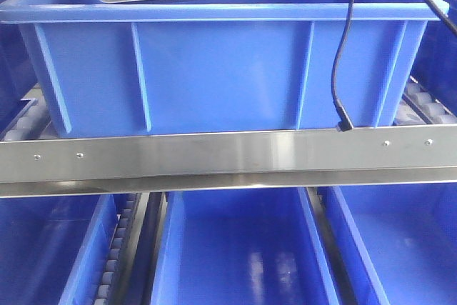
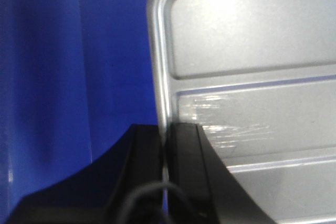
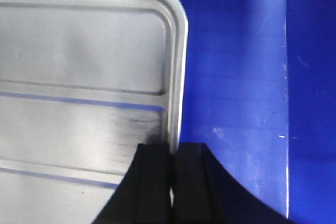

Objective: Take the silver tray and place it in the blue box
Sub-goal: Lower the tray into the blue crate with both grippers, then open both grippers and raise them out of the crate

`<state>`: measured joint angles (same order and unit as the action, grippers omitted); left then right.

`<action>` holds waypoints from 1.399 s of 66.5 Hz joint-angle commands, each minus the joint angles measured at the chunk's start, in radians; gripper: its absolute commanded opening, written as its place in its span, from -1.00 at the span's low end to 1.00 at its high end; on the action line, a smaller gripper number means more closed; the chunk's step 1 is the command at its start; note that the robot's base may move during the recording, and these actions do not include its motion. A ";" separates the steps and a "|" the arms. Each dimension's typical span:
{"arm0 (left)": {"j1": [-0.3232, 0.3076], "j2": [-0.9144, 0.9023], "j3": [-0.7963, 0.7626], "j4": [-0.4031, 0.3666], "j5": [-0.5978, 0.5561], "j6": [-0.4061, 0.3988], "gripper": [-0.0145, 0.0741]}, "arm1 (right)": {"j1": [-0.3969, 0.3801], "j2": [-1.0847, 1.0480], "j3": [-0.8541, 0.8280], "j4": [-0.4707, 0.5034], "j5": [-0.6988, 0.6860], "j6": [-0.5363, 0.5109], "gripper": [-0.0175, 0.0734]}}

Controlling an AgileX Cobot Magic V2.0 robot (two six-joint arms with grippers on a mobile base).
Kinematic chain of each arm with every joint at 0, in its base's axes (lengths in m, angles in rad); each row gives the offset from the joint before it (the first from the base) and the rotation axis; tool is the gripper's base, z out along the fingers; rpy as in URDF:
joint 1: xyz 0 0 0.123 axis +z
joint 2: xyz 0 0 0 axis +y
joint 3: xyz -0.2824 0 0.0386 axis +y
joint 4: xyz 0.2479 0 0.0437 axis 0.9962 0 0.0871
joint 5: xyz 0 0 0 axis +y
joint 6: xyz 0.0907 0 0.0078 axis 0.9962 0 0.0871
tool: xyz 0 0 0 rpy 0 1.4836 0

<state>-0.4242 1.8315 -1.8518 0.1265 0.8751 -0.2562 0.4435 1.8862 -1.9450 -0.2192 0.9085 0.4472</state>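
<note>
Left gripper: fingers clamped on the silver tray at its left rim. Tray sits above the blue box, apparently clear of its floor. Right gripper: fingers pinch the tray's right rim.

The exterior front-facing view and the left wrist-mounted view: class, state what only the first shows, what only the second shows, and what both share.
Only the exterior front-facing view shows the blue box's ribbed outer wall, the steel rail in front of it, a black cable hanging over the rim, and the blue bins below. Only the left wrist-mounted view shows the left pincer shut on the silver tray's rim, and the ridges across the tray floor. Both show the tray above the blue box.
</note>
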 commanded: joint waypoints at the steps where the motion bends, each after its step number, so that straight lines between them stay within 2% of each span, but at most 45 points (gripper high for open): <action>1: -0.037 -0.049 -0.047 -0.154 -0.142 0.003 -0.70 | 0.031 -0.054 -0.045 0.141 -0.211 -0.012 -0.48; 7: -0.023 -0.049 -0.047 -0.153 -0.127 0.003 -0.70 | 0.031 -0.054 -0.045 0.141 -0.210 -0.012 -0.33; 18: 0.010 -0.049 -0.047 -0.153 -0.086 -0.001 -0.70 | 0.031 -0.054 -0.045 0.141 -0.209 -0.012 0.14; 28: 0.027 -0.049 -0.047 -0.155 -0.047 -0.003 -0.64 | 0.031 -0.054 -0.045 0.141 -0.211 -0.012 0.18; 31: 0.029 -0.049 -0.047 -0.159 -0.044 -0.003 -0.52 | 0.031 -0.054 -0.045 0.141 -0.211 -0.012 0.18; 39: 0.029 -0.049 -0.047 -0.161 -0.064 -0.010 0.06 | 0.030 -0.054 -0.045 0.140 -0.213 -0.012 0.18; 45: 0.029 -0.049 -0.047 -0.144 -0.079 -0.010 0.25 | 0.019 -0.054 -0.045 0.140 -0.210 -0.012 0.18; 54: 0.029 -0.049 -0.047 -0.083 -0.079 -0.010 0.25 | -0.013 -0.054 -0.045 0.140 -0.207 -0.012 0.18; 84: 0.041 -0.049 -0.047 -0.062 -0.095 -0.010 0.24 | -0.045 -0.054 -0.045 0.140 -0.204 -0.012 0.18; 89: 0.041 -0.049 -0.047 -0.062 -0.095 -0.010 0.12 | -0.045 -0.054 -0.045 0.140 -0.204 -0.012 0.17; 93: 0.041 -0.049 -0.047 -0.062 -0.095 -0.010 -0.09 | -0.045 -0.054 -0.045 0.140 -0.203 -0.012 -0.01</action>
<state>-0.3841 1.8328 -1.8619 0.0585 0.8469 -0.2580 0.4062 1.8886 -1.9469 -0.0794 0.8140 0.4364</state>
